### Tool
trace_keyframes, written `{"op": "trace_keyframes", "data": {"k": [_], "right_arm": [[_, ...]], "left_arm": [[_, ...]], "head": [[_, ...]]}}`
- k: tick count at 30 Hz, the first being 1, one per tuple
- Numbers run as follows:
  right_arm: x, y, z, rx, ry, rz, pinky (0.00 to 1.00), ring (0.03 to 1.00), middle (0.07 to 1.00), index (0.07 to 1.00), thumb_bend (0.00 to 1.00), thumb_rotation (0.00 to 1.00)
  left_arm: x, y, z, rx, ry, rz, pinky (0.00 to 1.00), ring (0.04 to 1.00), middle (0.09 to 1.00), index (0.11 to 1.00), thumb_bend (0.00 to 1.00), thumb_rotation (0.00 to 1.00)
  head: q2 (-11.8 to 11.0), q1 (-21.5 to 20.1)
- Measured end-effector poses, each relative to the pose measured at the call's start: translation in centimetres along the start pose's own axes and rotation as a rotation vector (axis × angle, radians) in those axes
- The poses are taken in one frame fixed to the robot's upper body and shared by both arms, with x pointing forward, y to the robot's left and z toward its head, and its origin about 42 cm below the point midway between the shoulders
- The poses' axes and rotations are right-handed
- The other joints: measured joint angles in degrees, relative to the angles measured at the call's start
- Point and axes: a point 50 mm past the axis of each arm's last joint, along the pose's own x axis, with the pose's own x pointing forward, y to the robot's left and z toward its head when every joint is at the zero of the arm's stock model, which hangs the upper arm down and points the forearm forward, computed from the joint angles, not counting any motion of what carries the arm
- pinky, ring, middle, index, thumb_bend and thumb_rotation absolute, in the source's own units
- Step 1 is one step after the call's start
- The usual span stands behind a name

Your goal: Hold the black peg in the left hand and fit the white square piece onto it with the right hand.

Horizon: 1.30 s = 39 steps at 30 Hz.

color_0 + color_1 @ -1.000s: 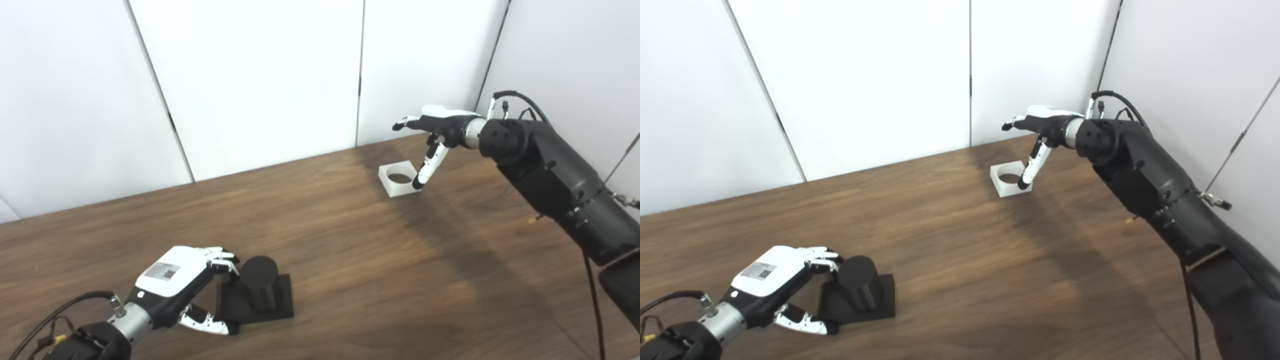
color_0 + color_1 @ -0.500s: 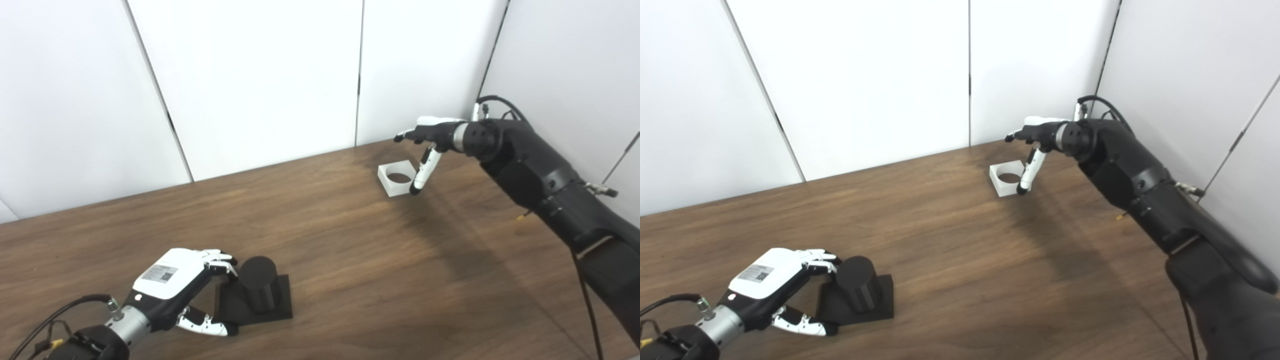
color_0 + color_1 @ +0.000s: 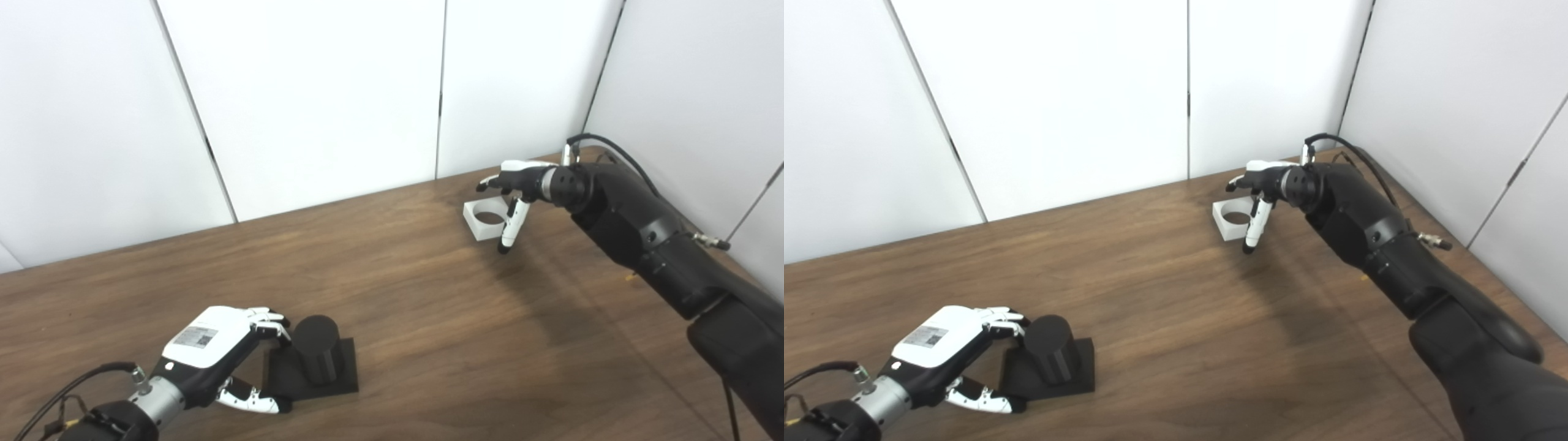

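Left eye view, table: a dark wooden table (image 3: 429,343) stood against white wall panels (image 3: 306,92).
Peg: the black peg (image 3: 315,348) stood upright on its flat square black base, near the front left of the table.
Left hand: the left hand (image 3: 214,352) lay beside the peg, its fingers (image 3: 269,321) curled toward the peg's upper side and the thumb stretched along the near edge of the base; the fingers were spread and not closed around the peg, and whether the tips touched it could not be told.
White piece: the white square piece (image 3: 486,220) with a round hole lay flat on the table at the far right, well apart from the peg.
Right hand: the right hand (image 3: 513,187) hovered over the piece's right side, fingers apart and holding nothing, one finger hanging down past the piece's near right corner toward the table.
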Motion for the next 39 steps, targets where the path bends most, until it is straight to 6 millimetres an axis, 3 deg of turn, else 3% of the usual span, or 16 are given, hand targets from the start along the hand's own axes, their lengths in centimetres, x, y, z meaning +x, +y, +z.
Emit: {"op": "trace_keyframes", "data": {"k": [7,13,18,31,38,39], "right_arm": [[0.4,1.1,0.1,0.017,-0.01,-0.027,0.75,0.929,0.965,0.91,0.82,0.12],[0.7,1.6,-0.3,-0.004,-0.024,-0.072,0.82,0.924,0.935,0.867,0.76,0.04],[0.9,1.9,-0.5,-0.018,-0.034,-0.095,0.85,0.924,0.922,0.825,0.73,0.03],[1.5,2.3,-1.1,-0.142,-0.04,-0.158,0.68,0.815,0.83,0.682,0.71,0.04],[1.5,2.4,-1.2,-0.167,-0.058,-0.179,0.69,0.809,0.815,0.63,0.71,0.03],[1.5,2.4,-1.2,-0.167,-0.059,-0.181,0.68,0.799,0.806,0.564,0.61,0.08]], "left_arm": [[-0.2,-0.1,0.1,0.001,-0.002,-0.001,0.84,0.883,0.84,0.488,0.52,0.06],[-0.4,-0.1,0.2,0.002,-0.004,-0.004,0.85,0.885,0.846,0.488,0.52,0.06],[-0.4,-0.1,0.2,0.002,-0.004,-0.005,0.85,0.885,0.849,0.488,0.52,0.06],[-0.6,-0.2,0.4,-0.003,-0.003,-0.003,0.84,0.882,0.844,0.488,0.52,0.06],[-0.6,-0.2,0.4,-0.006,-0.004,-0.004,0.85,0.883,0.843,0.488,0.52,0.06],[-0.6,-0.2,0.4,-0.007,-0.004,-0.003,0.85,0.883,0.844,0.488,0.52,0.06]], "head": [[0.3,0.0],[0.4,-0.1],[0.6,0.3],[1.0,0.4],[1.4,0.4],[1.5,0.4]]}}
